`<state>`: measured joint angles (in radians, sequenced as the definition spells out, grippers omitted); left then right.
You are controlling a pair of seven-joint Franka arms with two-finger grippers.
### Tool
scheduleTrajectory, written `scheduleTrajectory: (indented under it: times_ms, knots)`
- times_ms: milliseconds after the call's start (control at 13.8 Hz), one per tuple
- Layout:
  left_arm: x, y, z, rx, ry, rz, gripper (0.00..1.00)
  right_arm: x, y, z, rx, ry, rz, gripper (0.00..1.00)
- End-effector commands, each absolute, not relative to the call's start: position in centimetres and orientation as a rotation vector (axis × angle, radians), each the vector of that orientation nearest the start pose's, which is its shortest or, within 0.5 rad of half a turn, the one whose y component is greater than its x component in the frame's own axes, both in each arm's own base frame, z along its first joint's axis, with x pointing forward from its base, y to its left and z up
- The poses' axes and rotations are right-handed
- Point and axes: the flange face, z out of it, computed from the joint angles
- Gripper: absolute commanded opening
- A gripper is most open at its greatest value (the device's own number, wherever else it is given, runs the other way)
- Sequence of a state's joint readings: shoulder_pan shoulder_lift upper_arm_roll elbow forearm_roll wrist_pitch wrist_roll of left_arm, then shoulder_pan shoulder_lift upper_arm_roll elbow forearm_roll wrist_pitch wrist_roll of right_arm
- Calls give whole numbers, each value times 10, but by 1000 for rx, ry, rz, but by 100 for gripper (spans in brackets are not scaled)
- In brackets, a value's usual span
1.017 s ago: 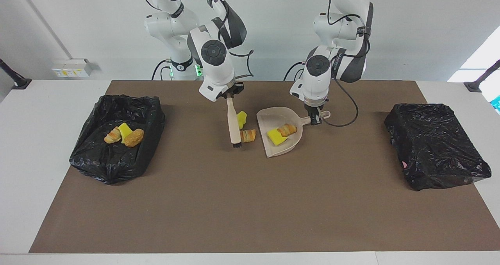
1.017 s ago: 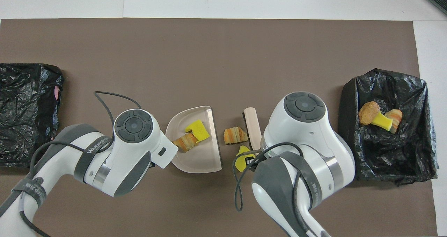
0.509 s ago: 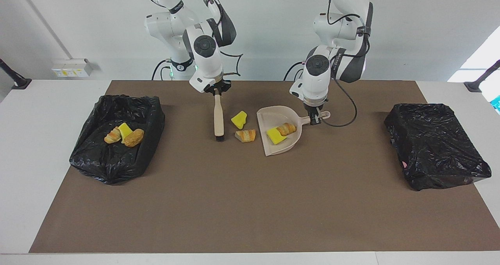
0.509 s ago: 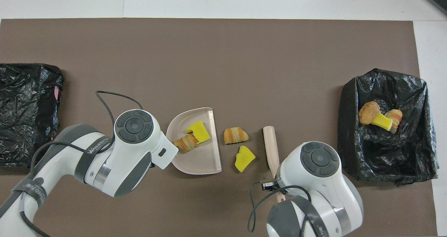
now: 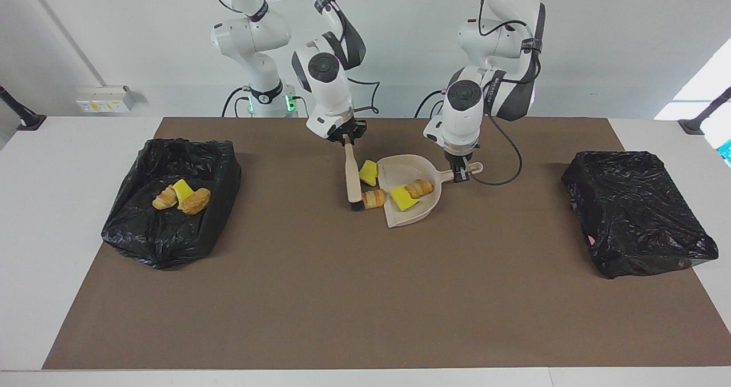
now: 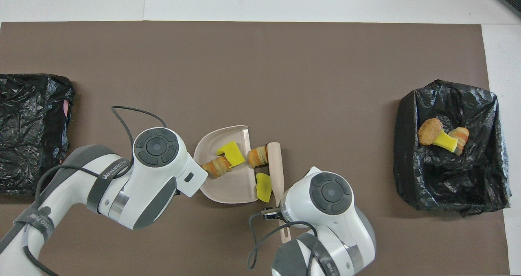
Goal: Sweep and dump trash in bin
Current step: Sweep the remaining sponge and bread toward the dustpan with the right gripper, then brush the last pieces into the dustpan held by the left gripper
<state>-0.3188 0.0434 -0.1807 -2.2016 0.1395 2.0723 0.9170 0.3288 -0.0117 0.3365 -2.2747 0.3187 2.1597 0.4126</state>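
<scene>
Trash (image 5: 374, 198): a pastry piece and a yellow sponge chunk (image 5: 368, 172) lie at the dustpan (image 5: 421, 209) lip, pressed there by the brush (image 5: 352, 180). More bits already sit inside the pan and in the bin (image 5: 223, 164) at the right arm's end. The right gripper (image 5: 346, 138) clamps the brush handle. The left gripper (image 5: 461, 173) clamps the dustpan handle, bracing it flat against the push.

sponge and pastry trash (image 5: 374, 198) at dustpan (image 5: 425, 210) lip

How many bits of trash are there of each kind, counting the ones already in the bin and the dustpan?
Yellow sponge chunks: 3
Pastry pieces: 4
Total: 7
</scene>
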Motion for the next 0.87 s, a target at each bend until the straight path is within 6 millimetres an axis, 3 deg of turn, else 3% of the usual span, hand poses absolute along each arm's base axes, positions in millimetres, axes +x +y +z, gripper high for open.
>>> scheduleTrajectory:
  times_ms: [0, 145, 436, 799]
  knots:
    - [452, -237, 349, -2223, 2078, 280, 0, 410, 379, 353, -2833, -12, 324, 0]
    - [452, -237, 349, -2234, 2065, 280, 0, 411, 399, 366, -2738, 38, 337, 0]
    - [454, -233, 349, -2273, 2021, 278, 0, 413, 407, 393, -2696, 52, 331, 0]
    - [465, -215, 348, -2447, 1793, 274, 0, 417, 384, 436, -2682, 45, 394, 0]
